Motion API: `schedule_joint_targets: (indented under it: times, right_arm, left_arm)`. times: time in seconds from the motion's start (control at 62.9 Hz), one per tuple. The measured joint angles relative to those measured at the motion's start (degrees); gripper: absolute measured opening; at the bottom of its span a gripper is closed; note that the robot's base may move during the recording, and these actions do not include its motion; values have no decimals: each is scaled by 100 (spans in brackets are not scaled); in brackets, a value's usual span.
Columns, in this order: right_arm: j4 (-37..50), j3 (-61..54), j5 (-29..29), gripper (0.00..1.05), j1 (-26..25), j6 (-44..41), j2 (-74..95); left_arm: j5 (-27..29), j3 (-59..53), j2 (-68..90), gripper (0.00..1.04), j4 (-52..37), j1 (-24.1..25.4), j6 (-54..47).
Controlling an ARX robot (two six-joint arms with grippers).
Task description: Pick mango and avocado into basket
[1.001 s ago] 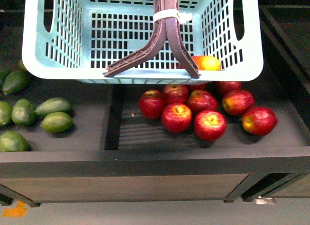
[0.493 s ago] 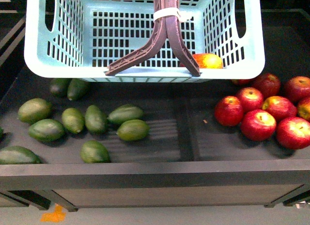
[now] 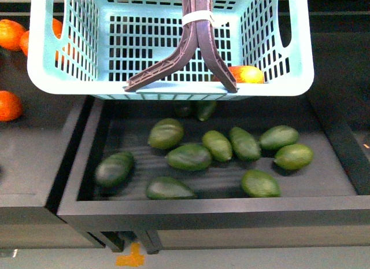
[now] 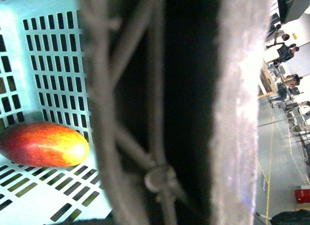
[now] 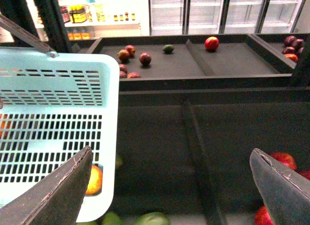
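Observation:
The turquoise basket (image 3: pixel 75 78) hangs high in the front view by its brown handles (image 3: pixel 196 43), which are tied with a white zip tie. My left gripper (image 4: pixel 169 152) is shut on those handles, seen close and blurred in the left wrist view. A red-and-yellow mango (image 3: pixel 245 75) lies on the basket floor (image 4: pixel 43 143). Several dark green avocados lie in a dark tray (image 3: pixel 208 206) below the basket. My right gripper (image 5: pixel 172 186) is open and empty, beside the basket (image 5: pixel 58 118) and over a dark shelf.
Oranges (image 3: pixel 8 104) sit on the shelf section left of the avocado tray. Red apples (image 5: pixel 283 159) show at the right of the right wrist view. A raised divider (image 5: pixel 198 152) crosses the shelf. A farther tray (image 5: pixel 169 60) holds scattered fruit.
The shelf has slid to the right under the basket: the apples have gone out of view, the avocado tray now lies below it, and oranges have appeared at left. The basket and mango keep their place.

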State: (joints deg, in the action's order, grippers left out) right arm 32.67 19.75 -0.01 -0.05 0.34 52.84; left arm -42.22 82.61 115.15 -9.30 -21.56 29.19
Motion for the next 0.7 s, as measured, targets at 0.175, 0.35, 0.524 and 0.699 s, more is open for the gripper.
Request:
schedule_joint_targets:
  times: [0.175, 0.35, 0.524, 0.699]
  right_arm:
    - [0, -2, -68, 96, 22, -7, 0]
    - [-1300, 402, -629, 96, -107, 326, 28]
    - [-3292, 1185, -1300, 96, -619, 348, 802]
    - [-3080, 1880, -1180, 96, -1161, -688, 2533]
  left_arm:
    - [15, 0, 0, 12, 0, 70, 4]
    - [153, 0, 2, 12, 0, 114, -52]
    - [70, 0, 2, 12, 2, 72, -46]
    - [-85, 0, 2, 12, 2, -4, -22]
